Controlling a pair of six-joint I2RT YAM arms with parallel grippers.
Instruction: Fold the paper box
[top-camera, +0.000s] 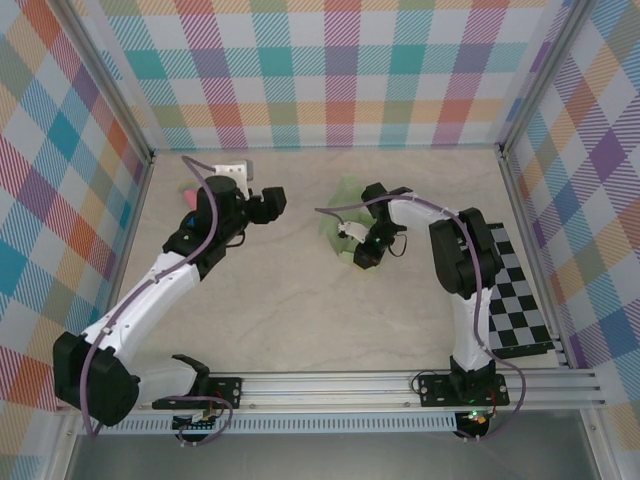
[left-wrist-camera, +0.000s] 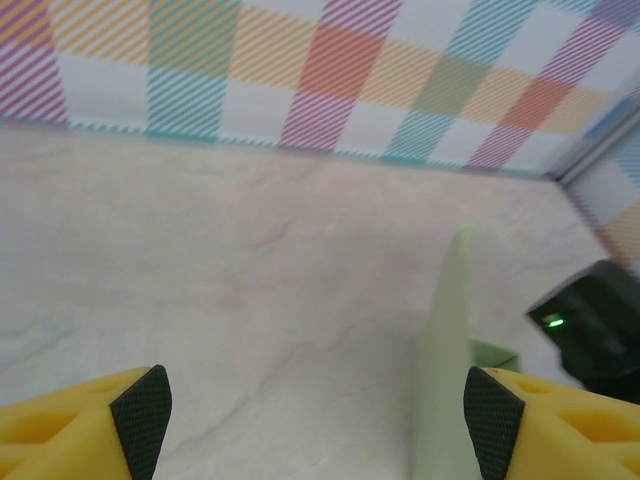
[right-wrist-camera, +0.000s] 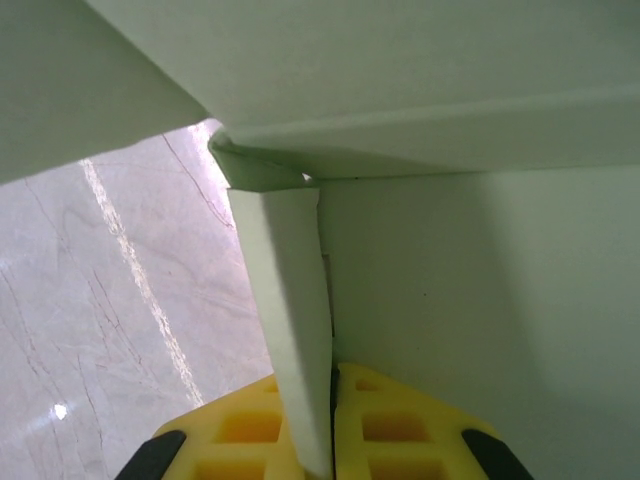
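Right wrist view: right hand (right-wrist-camera: 318, 435) grasps a paper box (right-wrist-camera: 460, 300) flap, bottom centre; left hand (left-wrist-camera: 317, 412) released, fingers wide.

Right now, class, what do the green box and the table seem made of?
The box looks like thin matte card, probably paper: crisp fold lines, thin flap edge. The table looks pale stone-patterned, perhaps laminate: faint veins, slight sheen.

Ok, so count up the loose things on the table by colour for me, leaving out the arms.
Pale green: 1, the paper box, pinched in the right end effector
Black-and-white: 1, the checkered board
Pink: 1, a small item partly hidden behind the left arm
Total: 3
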